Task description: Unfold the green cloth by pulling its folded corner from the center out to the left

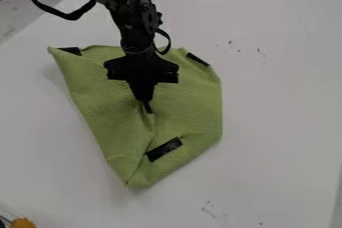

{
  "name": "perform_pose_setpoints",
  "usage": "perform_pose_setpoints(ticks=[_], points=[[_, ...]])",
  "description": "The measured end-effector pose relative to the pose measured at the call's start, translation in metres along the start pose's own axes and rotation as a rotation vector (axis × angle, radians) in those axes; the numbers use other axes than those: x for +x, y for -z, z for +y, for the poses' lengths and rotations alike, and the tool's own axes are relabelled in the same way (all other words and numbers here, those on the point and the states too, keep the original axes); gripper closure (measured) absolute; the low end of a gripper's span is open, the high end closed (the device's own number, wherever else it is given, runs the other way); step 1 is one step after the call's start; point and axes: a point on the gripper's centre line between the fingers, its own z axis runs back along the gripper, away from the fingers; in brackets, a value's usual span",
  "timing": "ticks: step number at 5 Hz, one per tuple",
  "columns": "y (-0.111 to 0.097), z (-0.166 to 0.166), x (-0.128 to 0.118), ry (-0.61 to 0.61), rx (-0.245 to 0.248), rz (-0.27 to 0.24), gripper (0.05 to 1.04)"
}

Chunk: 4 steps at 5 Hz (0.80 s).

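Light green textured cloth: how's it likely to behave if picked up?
Likely floppy: the cloth creases near the black gripper. Probably light, as its edges look thin. The black rectangular strips may stiffen it locally.

No readable text or numbers.
The black strips (164,149) on the green cloth (190,92) and the small dark marks (209,209) on the white table (280,112) show no letters, numbers or signs that can be read.

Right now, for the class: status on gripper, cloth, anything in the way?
Gripper down at middle of green cloth. Creases there, three black strips showing. Arm hides some cloth.
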Motion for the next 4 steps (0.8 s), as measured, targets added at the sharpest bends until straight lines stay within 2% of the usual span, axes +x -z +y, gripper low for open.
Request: perform_pose_setpoints(ticks=[1, 2, 3, 4], points=[[-0.027, 0.017, -0.004, -0.065, 0.078, -0.059, 1.022], [-0.042, 0.045, -0.025, -0.171, 0.135, -0.094, 1.024], [-0.038, 0.076, -0.046, -0.243, 0.136, -0.105, 1.025], [-0.028, 0.095, -0.058, -0.266, 0.087, -0.112, 1.025]])
